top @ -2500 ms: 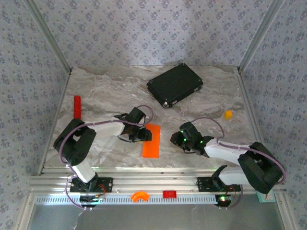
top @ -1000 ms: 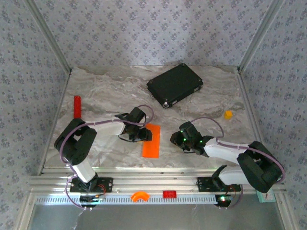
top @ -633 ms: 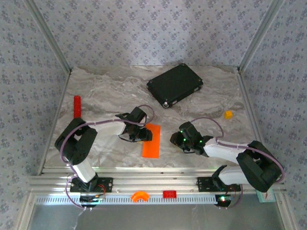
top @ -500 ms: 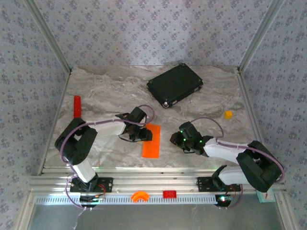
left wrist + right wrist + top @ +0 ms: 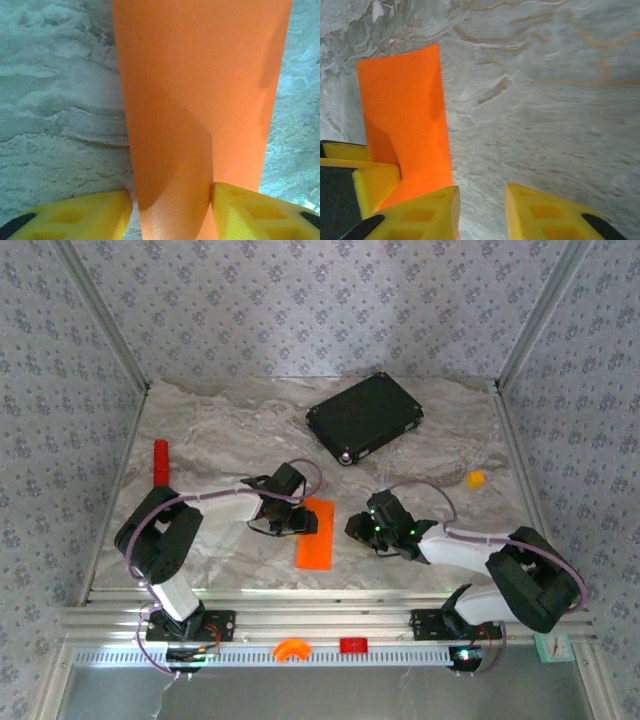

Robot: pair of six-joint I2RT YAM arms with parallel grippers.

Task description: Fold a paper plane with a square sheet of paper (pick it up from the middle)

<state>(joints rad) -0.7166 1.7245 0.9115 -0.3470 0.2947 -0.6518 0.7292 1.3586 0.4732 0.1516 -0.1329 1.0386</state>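
Bright orange folded paper sheet (image 5: 316,533) on grey marbled bench (image 5: 220,430) | left claw (image 5: 171,202) half-closed, pressing on sheet | right claw (image 5: 482,205) slightly open, empty, beside sheet's edge | open bench rightward

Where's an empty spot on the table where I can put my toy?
Bare: the far left, between the red cylinder and the black case, and the far right corner, past the small yellow lump. Crowded: the near middle, where the left gripper and the right gripper flank the orange paper.

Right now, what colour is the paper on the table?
Bright orange, plain, with no print. The paper shows best in the left wrist view.
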